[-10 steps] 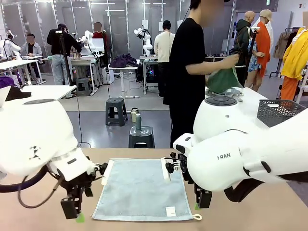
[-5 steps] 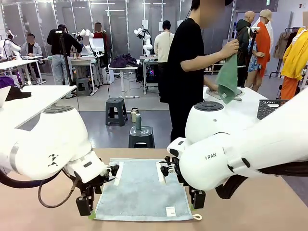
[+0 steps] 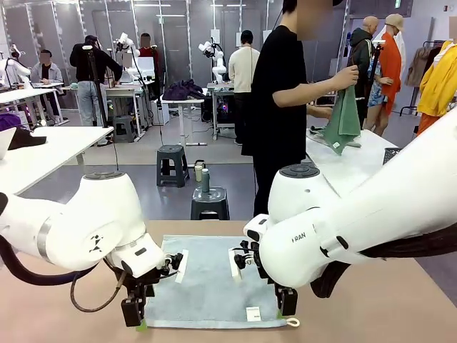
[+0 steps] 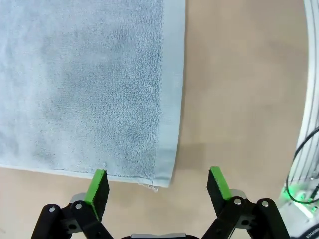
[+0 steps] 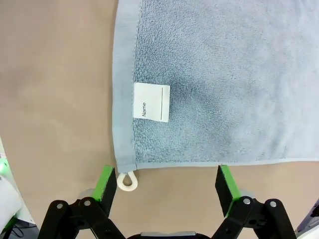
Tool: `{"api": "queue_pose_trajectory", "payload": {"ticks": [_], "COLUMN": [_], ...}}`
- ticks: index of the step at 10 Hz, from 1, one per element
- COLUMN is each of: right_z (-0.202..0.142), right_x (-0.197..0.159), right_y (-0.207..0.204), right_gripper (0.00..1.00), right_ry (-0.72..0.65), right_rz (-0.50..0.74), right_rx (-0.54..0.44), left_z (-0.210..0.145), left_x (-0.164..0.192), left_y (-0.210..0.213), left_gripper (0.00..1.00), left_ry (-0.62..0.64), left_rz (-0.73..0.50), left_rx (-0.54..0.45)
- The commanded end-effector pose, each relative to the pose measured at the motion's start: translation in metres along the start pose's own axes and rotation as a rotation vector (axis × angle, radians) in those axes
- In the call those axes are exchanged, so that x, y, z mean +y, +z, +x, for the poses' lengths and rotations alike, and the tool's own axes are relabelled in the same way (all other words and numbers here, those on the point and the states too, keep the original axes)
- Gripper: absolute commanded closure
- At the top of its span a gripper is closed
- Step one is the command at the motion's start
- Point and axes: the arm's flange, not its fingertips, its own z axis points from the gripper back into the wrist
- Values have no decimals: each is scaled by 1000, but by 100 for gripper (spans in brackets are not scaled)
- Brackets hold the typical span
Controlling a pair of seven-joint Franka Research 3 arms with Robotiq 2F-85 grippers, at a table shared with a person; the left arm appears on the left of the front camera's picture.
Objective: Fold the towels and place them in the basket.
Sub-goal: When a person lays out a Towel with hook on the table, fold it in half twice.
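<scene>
You'll find the pale blue-grey terry towel flat on the tan counter, near the middle. Your left claw is spread above its near left corner, and your right claw is spread above the near right corner (white label and corner loop there).

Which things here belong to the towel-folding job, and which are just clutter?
Job: blue-grey towel flat on the table, with white label and corner loop; left gripper and right gripper, both open at its near corners; dark basket, mostly hidden behind the right arm.
Clutter: green cloth held by the person; yellow and orange garments; stools; bottle on the nearer stool.
</scene>
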Motion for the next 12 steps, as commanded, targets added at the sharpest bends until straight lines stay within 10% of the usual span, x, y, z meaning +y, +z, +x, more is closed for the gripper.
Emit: {"api": "queue_pose_trajectory", "payload": {"ticks": [1, 10, 11, 12], "right_z": [3, 9, 8, 7], "right_x": [-3, 15, 15, 14], "right_y": [-10, -31, -30, -30], "right_gripper": [0, 0, 0, 0], "right_ry": [-33, -49, -51, -60], "right_rz": [-21, 43, 42, 40], "right_rx": [15, 23, 10, 4], "left_z": [4, 6, 6, 6], "left_x": [6, 5, 5, 3], "left_y": [-8, -23, -22, -21], "left_gripper": [0, 0, 7, 58], "left_ry": [19, 25, 33, 30], "left_rz": [30, -32, -30, -19], "left_rx": [28, 58, 59, 64]}}
